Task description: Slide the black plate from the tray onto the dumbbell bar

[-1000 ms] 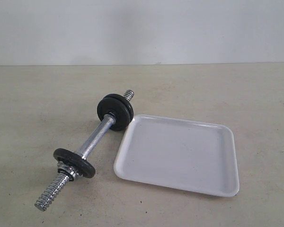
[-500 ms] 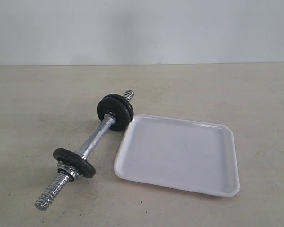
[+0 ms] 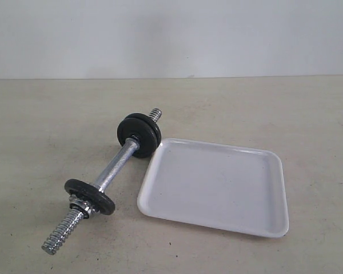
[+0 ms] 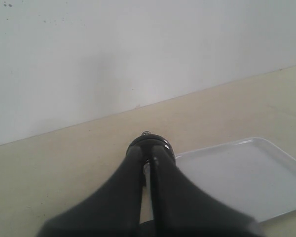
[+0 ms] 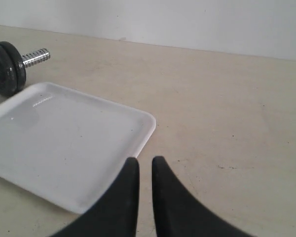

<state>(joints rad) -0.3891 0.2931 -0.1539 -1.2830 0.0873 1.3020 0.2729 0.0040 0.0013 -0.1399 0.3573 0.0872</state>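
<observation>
The dumbbell bar (image 3: pixel 115 165) lies on the table left of the white tray (image 3: pixel 217 185), which holds nothing. Two black discs (image 3: pixel 139 134) sit together on the bar's far end. A single black disc (image 3: pixel 90 196) with a chrome collar nut sits near its close threaded end. I cannot tell which disc is the black plate. Neither gripper shows in the exterior view. My left gripper (image 4: pixel 147 150) is shut and empty, looking along the bar at the far discs (image 4: pixel 168 148). My right gripper (image 5: pixel 142 163) is shut and empty, by the tray's corner (image 5: pixel 143 123).
A plain pale wall (image 3: pixel 171 34) closes off the back of the beige table (image 3: pixel 308 114). The bar's far threaded end (image 5: pixel 35 57) sticks out past the paired discs (image 5: pixel 7 69).
</observation>
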